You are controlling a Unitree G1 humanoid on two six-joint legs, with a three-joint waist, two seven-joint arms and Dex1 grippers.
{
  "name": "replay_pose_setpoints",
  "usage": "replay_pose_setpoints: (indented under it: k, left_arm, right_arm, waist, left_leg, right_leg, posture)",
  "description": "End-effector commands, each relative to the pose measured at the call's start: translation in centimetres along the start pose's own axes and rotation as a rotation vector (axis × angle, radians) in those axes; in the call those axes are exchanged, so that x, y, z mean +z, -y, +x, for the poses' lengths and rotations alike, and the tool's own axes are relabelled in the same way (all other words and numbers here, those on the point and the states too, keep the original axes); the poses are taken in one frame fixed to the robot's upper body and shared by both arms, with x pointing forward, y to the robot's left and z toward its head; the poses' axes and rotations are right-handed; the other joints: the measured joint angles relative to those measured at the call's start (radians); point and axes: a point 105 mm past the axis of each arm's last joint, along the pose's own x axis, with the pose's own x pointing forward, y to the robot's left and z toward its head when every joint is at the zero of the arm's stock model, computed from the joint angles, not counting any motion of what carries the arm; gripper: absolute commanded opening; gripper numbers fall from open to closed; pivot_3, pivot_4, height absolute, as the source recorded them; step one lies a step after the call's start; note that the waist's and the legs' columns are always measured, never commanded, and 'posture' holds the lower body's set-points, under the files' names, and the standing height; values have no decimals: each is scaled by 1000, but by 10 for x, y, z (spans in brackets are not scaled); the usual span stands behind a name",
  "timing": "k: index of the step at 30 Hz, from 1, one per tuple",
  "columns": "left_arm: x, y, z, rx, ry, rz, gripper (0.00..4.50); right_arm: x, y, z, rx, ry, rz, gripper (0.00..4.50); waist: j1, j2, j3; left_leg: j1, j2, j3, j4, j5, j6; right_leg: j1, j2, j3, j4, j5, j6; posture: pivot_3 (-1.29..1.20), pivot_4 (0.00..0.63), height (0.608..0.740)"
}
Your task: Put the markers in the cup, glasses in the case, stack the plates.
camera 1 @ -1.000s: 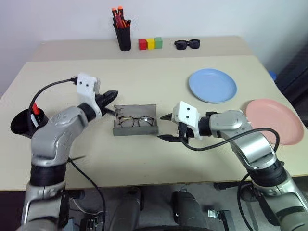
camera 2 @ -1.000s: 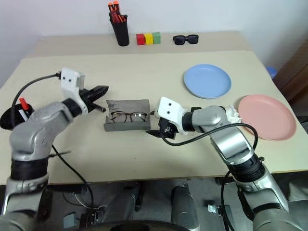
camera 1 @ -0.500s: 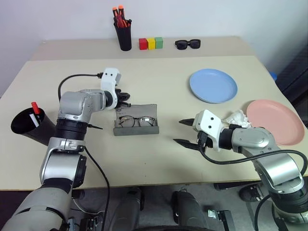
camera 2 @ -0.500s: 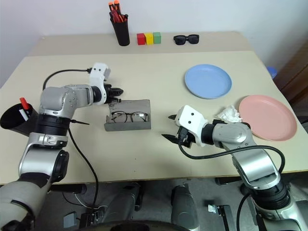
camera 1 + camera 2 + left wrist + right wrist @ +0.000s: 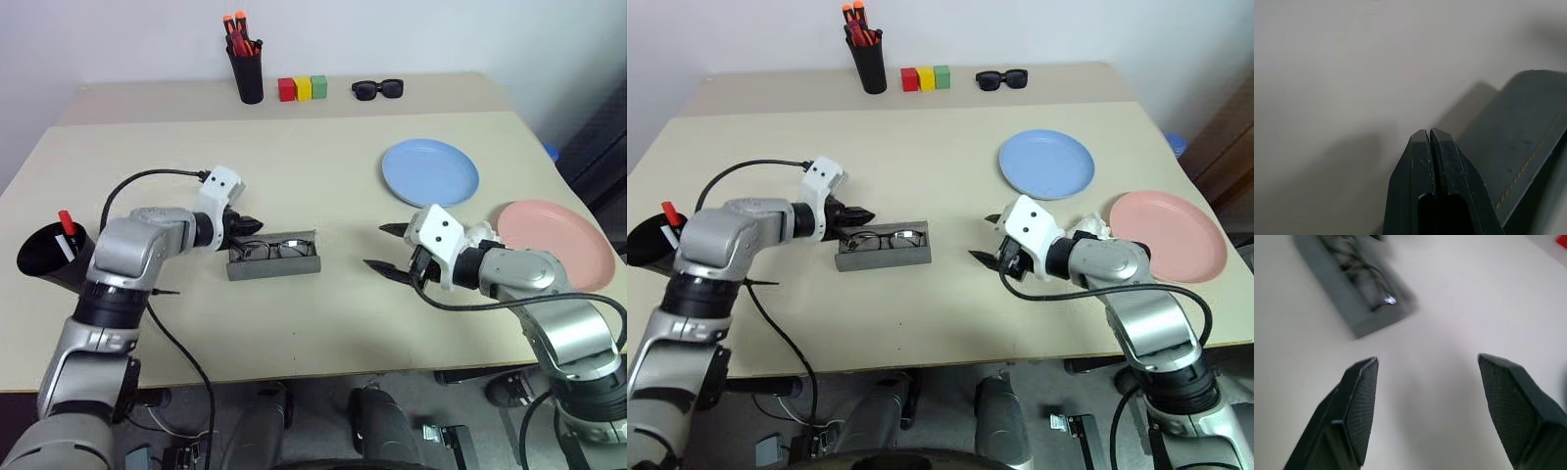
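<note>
With the left gripper (image 5: 257, 224) pinched together at the lid of the case (image 5: 273, 258), the glasses (image 5: 271, 250) could be crushed, while the right gripper (image 5: 389, 250) is held apart nearby.

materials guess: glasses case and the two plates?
Case: grey, matte, likely leatherette or felt over a stiff shell; the left wrist view shows a stitched seam. Blue plate and pink plate: smooth, uniform colour, probably plastic, possibly glazed ceramic.
</note>
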Motion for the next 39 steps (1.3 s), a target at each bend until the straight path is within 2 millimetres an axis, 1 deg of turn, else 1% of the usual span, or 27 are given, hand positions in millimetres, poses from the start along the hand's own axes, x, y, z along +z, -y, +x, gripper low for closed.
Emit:
replay_pose_setpoints:
  k: [1, 5, 7, 9, 10, 13, 15, 18, 22, 25, 27, 28, 29, 30, 34, 36, 38, 39]
  left_arm:
    - [3, 22, -14, -76, 95, 134, 28]
    - [-14, 41, -23, -127, 139, 283, 28]
    - [-15, 43, -25, -110, 187, 342, 28]
    - [-14, 43, -26, -88, 222, 370, 28]
    - [-9, 43, -27, -81, 266, 369, 28]
    - [2, 47, -32, -93, 368, 372, 28]
    - [6, 59, -36, -147, 424, 383, 28]
    - [9, 71, -40, -205, 482, 393, 28]
    - [11, 81, -42, -241, 520, 374, 28]
    - [10, 86, -40, -246, 525, 368, 0]
    - [7, 88, -39, -247, 520, 367, 0]
    - [5, 89, -38, -247, 516, 368, 0]
    - [4, 89, -38, -246, 517, 365, 0]
    - [3, 90, -38, -245, 518, 362, 0]
    - [4, 91, -36, -240, 535, 344, 0]
    - [3, 91, -35, -239, 536, 342, 0]
    - [4, 91, -34, -243, 547, 336, 0]
    - [5, 91, -32, -246, 553, 333, 0]
  right_arm:
    - [-1, 28, 1, -130, 0, 15, 3265]
    - [-19, 60, 7, -277, -92, 27, 3265]
    - [-30, 74, 10, -341, -145, -6, 3265]
    - [-37, 83, 12, -380, -176, -37, 3265]
    - [-41, 88, 13, -397, -200, -79, 3265]
    - [-50, 97, 19, -415, -237, -160, 3265]
    - [-55, 101, 26, -409, -252, -220, 3265]
    - [-60, 107, 36, -403, -269, -299, 3265]
    - [-65, 114, 45, -406, -274, -332, 3265]
    - [-69, 117, 49, -399, -280, -356, 2497]
    - [-69, 117, 51, -392, -272, -358, 1457]
    - [-68, 117, 52, -387, -267, -359, 1026]
    - [-66, 117, 52, -379, -260, -373, 437]
    - [-65, 117, 52, -374, -256, -384, 19]
    - [-58, 114, 49, -365, -231, -437, 19]
    - [-50, 113, 45, -368, -210, -491, 19]
    - [-35, 114, 35, -391, -177, -543, 19]
    - [-26, 116, 27, -404, -160, -559, 19]
  waist:
    - [0, 0, 0]
    - [1, 1, 0]
    - [3, 1, 0]
    - [6, 1, 0]
    - [8, 1, 0]
    - [3, 1, 0]
    - [-1, 1, 0]
    - [-7, 1, 0]
    - [-8, 1, 0]
    - [-6, 1, 0]
    - [-3, 1, 0]
    - [-4, 1, 0]
    - [-4, 1, 0]
    - [-5, 1, 0]
    - [-5, 1, 0]
    - [-5, 2, 0]
    - [-3, 2, 0]
    - [-2, 2, 0]
  left_leg:
    - [0, 0, 0, 0, 0, 0]
    - [0, 1, 1, 0, 0, 0]
    - [0, 1, 1, 0, 0, 0]
    - [0, 0, 2, 0, 0, 0]
    - [0, 0, 3, 0, 0, 0]
    - [-1, 0, 4, 0, 0, 0]
    - [0, -1, 5, 0, 0, 0]
    - [0, -1, 5, 0, 0, 0]
    - [1, -1, 6, -1, 0, 0]
    - [1, -1, 6, 0, 0, 0]
    - [1, -1, 5, 0, 1, 0]
    - [1, -1, 5, 0, 1, 0]
    - [1, -2, 5, 0, 1, 0]
    - [1, -2, 5, 0, 1, 0]
    - [1, -2, 5, 0, 1, 0]
    - [1, -2, 5, 0, 1, 0]
    - [1, -2, 5, 0, 1, 0]
    - [1, -2, 5, 0, 1, 0]
  right_leg:
    - [0, 0, 0, 0, 0, 0]
    - [0, -1, 1, 0, 0, -2]
    - [-1, -1, 1, -1, 0, -2]
    - [0, -1, 1, -1, 0, -2]
    - [0, -1, 1, -2, 0, -2]
    - [0, -1, 1, -2, 0, -2]
    - [0, -1, 1, -1, 0, -2]
    - [0, 0, 1, -1, 0, -1]
    - [0, 1, 1, 0, 0, -1]
    - [1, 1, 1, 0, 0, -1]
    - [1, 1, 1, 0, 0, -1]
    - [1, 1, 1, 0, 0, -1]
    - [1, 1, 1, 0, 0, -1]
    - [1, 1, 1, 0, 0, -1]
    - [1, 1, 1, 0, 1, 0]
    - [1, 1, 1, 0, 1, 0]
    - [1, 1, 1, 0, 2, 2]
    - [1, 1, 1, 0, 2, 2]
  posture:
    - [0, 150, 740]
    - [0, 150, 740]
    - [0, 150, 740]
    - [0, 150, 740]
    - [0, 150, 740]
    - [0, 150, 740]
    - [0, 150, 740]
    - [0, 150, 740]
    - [0, 150, 740]
    - [0, 150, 740]
    - [0, 150, 740]
    - [0, 150, 740]
    - [0, 150, 740]
    - [0, 150, 740]
    - [0, 150, 740]
    - [0, 150, 740]
    - [0, 150, 740]
    - [0, 150, 740]
